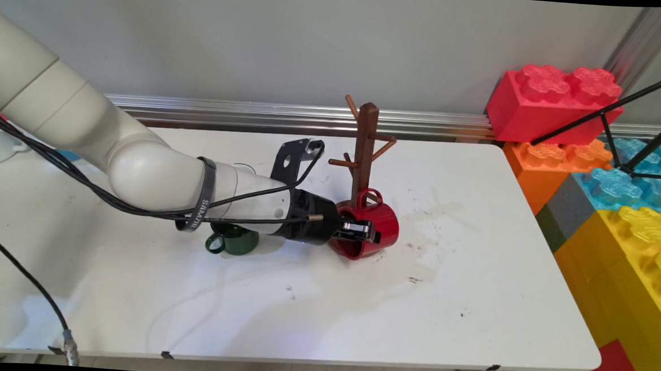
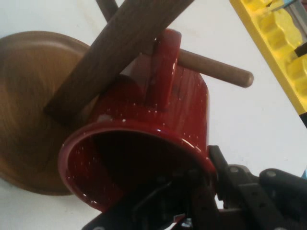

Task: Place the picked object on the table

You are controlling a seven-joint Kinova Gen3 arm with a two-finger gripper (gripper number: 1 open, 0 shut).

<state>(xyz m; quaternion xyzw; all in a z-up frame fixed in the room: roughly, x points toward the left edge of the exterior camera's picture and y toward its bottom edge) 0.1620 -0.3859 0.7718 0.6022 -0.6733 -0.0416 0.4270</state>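
Note:
A red mug [image 1: 378, 225] lies tilted on its side against the wooden mug tree [image 1: 364, 148], its mouth facing my gripper [image 1: 359, 230]. The gripper is shut on the red mug's rim, one finger inside and one outside. In the hand view the red mug [image 2: 158, 120] fills the middle, and its handle [image 2: 165, 62] sits over a low peg [image 2: 218, 71] beside the tree's post [image 2: 120, 48]. The tree's round base [image 2: 24, 110] lies to the left. The outer finger [image 2: 228, 179] presses the mug's wall, with the gripper [image 2: 201, 184] at the rim.
A dark green mug [image 1: 231, 241] stands on the white table [image 1: 471, 306] under my forearm, left of the gripper. Big coloured toy bricks [image 1: 606, 222] are stacked along the table's right side, with black tripod legs [image 1: 611, 118] over them. Other pegs stick out higher on the tree.

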